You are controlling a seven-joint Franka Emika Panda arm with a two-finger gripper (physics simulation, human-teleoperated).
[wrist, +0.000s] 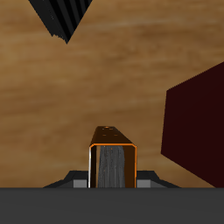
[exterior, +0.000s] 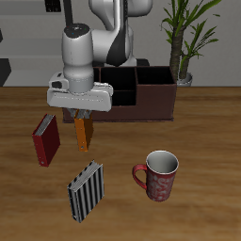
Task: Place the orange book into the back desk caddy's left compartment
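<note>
Wood-grain tabletop fills most of what we see, and we take the back desk caddy as our landmark. Farthest from it, near the table's front edge, lies the black-and-white striped book, with a red mug beside it. Closer to the caddy stands the dark red book. Closer again, just short of the caddy's front wall, our gripper pinches the orange book by its upper end, while it still stands upright on the table; the wrist view shows the book clamped between the fingers. We judge the grasp done, with the lift, the carry and the lowering into the left compartment not yet done. That compartment is hidden behind the arm, so we cannot make out its opening.
</note>
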